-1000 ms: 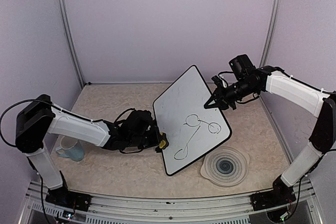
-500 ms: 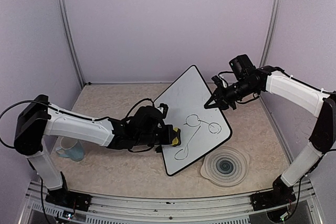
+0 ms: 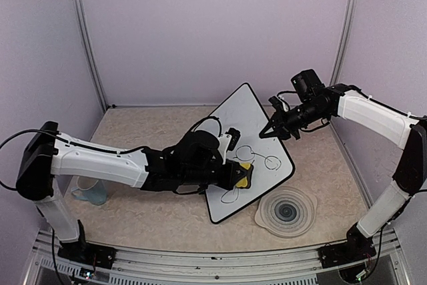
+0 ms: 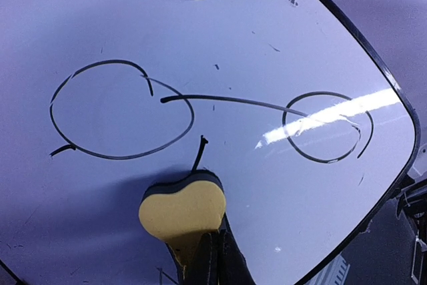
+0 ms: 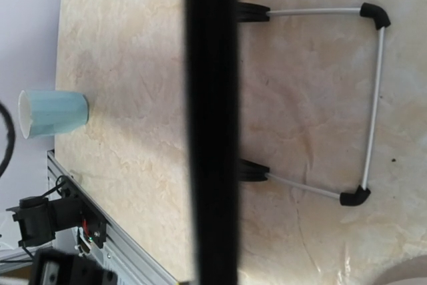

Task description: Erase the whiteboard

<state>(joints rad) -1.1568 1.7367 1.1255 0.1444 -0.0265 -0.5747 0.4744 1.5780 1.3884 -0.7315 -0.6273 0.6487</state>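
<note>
Our left end effector [image 3: 235, 174] is clamped on a yellow sponge [image 4: 181, 210], which appears pressed flat against the whiteboard [image 3: 241, 115]. To wipe well, we should press evenly and sweep far and right across the big loop [image 4: 120, 121], the long line and the small loop [image 4: 325, 128]. Passes should overlap so no streak is left, and we should come back for the nearer loop [image 3: 230, 197]. Too hard a push could shift the tilted board on its wire stand [image 5: 373, 98]. Our right end effector [image 3: 269, 133] is closed on the board's right edge, steadying it. The whiteboard stands propped mid-bench, and the sponge meets it just near of the big loop.
</note>
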